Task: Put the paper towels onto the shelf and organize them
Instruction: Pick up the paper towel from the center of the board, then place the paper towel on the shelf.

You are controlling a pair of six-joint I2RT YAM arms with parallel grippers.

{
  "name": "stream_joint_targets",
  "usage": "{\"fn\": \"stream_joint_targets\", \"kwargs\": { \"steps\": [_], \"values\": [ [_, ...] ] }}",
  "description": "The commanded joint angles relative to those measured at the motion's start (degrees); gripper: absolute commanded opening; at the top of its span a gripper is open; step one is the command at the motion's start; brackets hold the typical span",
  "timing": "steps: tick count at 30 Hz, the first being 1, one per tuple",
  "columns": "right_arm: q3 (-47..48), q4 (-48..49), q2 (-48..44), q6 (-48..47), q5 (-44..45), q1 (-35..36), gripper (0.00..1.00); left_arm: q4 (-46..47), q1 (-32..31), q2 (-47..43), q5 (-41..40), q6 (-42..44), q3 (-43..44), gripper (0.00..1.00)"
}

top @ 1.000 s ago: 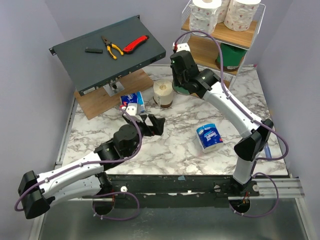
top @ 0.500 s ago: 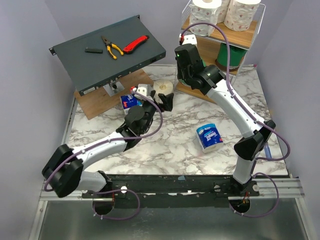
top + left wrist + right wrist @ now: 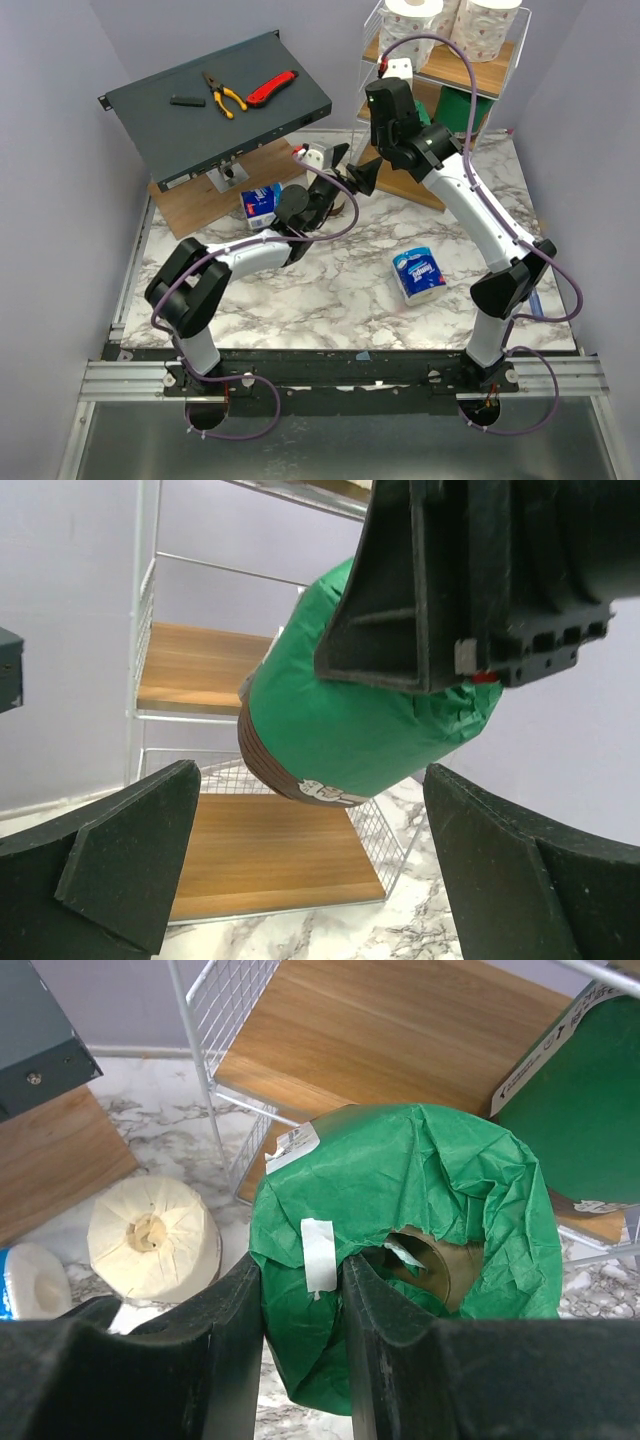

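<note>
right gripper (image 3: pixel 302 1300) pinches the green-wrapped roll (image 3: pixel 420 1190); left gripper (image 3: pixel 320 855) gapes wide.

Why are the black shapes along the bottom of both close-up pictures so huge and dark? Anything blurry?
Top external view: evenly lit, sharp. Left wrist view: the left pincer's fingers sit at the lens, so they loom dark; the green-wrapped roll is crisp. Right wrist view: same for the right pincer's fingers.

Two white printed rolls (image 3: pixel 413 22) (image 3: pixel 485 28) with perhaps a third half-hidden between them, two green-wrapped rolls (image 3: pixel 420 1170) (image 3: pixel 590 1100), one cream roll (image 3: pixel 155 1238), two blue-and-white packs (image 3: pixel 262 200) (image 3: pixel 418 275), one pair of pliers (image 3: pixel 222 93), one red knife (image 3: pixel 271 88)
</note>
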Motion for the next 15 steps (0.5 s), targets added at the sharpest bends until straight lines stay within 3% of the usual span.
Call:
{"fn": "stream_joint_targets", "kwargs": {
  "steps": [1, 8, 15],
  "values": [
    [3.30, 4.39, -2.32, -1.71, 2.58, 0.03, 0.34, 4.93, 0.51, 4.18, 3.63, 1.40, 3.64, 0.99],
    [0.82, 8.83, -3.61, -1.47, 2.59, -0.20, 0.34, 8.51, 0.43, 8.94, 1.93, -0.45, 5.37, 0.99],
    [0.19, 10.63, -4.59, -2.16, 3.13, -0.22, 0.34, 5.68, 0.52, 12.18, -0.83, 1.49, 9.86, 0.99]
  ]
}}
